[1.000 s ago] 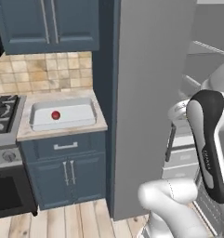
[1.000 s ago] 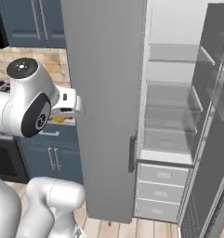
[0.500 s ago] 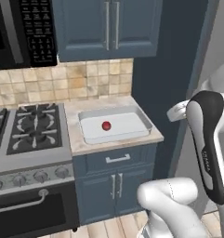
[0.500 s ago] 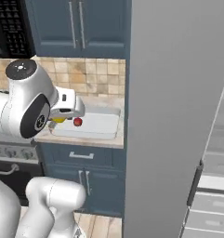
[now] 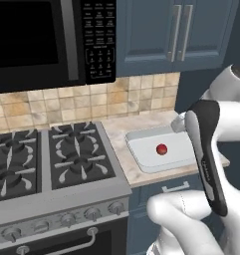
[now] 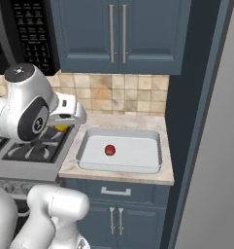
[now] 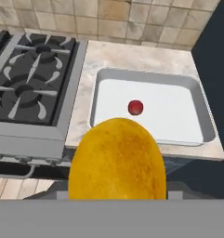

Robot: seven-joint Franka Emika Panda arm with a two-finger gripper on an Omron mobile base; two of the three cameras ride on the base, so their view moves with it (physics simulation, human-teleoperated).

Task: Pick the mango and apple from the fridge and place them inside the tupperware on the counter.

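Sitting in the tupperware (image 5: 146, 149) on the counter (image 5: 122, 130) beside the stove (image 5: 52, 159), the apple (image 5: 162, 149) shows in the left base view. From the right base, the gripper (image 6: 65, 121) holds the mango (image 6: 61, 127) over the stove's edge. The hand view shows the mango (image 7: 117, 160) pinched between the fingers, above the counter's front, apple (image 7: 135, 107) beyond.

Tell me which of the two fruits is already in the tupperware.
The apple, small, round and red, lies inside the tupperware. The yellow-orange mango is in the gripper, not yet in the container.
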